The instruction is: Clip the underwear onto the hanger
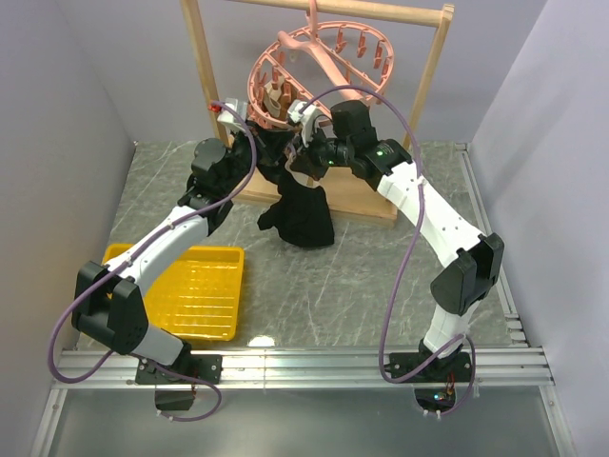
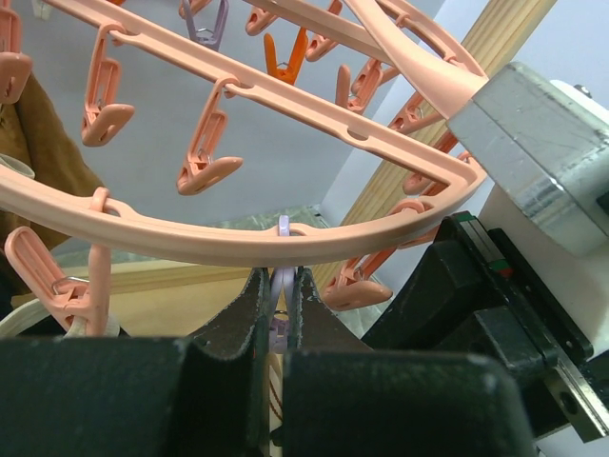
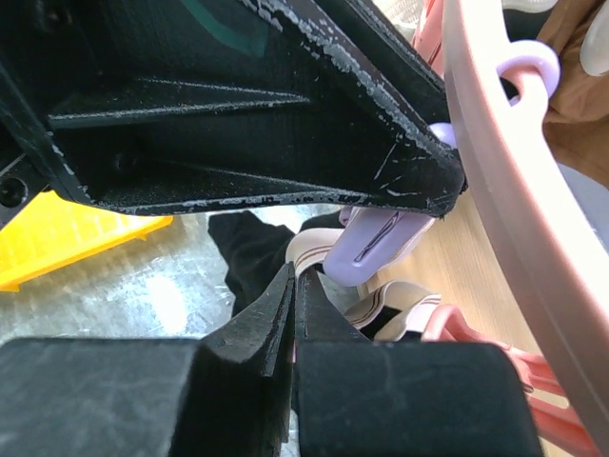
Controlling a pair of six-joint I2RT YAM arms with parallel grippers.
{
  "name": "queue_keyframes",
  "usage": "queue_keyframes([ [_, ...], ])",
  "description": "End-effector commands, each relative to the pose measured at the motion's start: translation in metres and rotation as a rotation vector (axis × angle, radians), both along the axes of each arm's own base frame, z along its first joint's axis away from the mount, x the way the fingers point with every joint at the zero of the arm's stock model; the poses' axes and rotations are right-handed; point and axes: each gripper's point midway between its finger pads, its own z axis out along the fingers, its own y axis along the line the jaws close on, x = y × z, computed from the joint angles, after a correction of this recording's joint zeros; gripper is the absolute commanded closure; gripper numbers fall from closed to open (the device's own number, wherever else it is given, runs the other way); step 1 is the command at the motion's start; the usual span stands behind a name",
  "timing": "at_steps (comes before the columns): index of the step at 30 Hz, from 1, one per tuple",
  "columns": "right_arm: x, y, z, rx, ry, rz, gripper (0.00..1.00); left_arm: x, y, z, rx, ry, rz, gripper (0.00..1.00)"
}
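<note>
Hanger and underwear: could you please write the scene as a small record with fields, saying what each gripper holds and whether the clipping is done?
hanger: hangs from the wooden rack, pegs dangling
underwear: black, tan-pink waistband uppermost, hanging below the hanger
left gripper: jaws shut on a lilac peg under the hanger's ring
right gripper: jaws shut on the waistband, just below that peg
clipping: not yet done, the waistband is outside the peg
yellow tray: on the table, apart from the rack

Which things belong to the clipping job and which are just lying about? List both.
Job: hanger, underwear, lilac peg pinched in left gripper, right gripper.
Lying about: yellow tray, wooden rack.
</note>
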Motion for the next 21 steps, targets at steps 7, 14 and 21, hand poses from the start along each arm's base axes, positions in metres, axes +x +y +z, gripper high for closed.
queue_keyframes([
  [7, 0.003, -0.002, 0.043, 0.062, -0.074, -0.024, 1.0, -0.009, -0.01, -0.023, 0.084, 0.053, -0.039, 1.0],
  [14, -0.003, -0.001, 0.054, 0.083, -0.089, -0.005, 1.0, -0.007, -0.01, -0.028, 0.105, 0.06, -0.026, 1.0],
  [21, -0.015, -0.006, 0.048, 0.063, -0.102, 0.033, 1.0, -0.005, -0.009, -0.025, 0.104, 0.053, -0.008, 1.0],
])
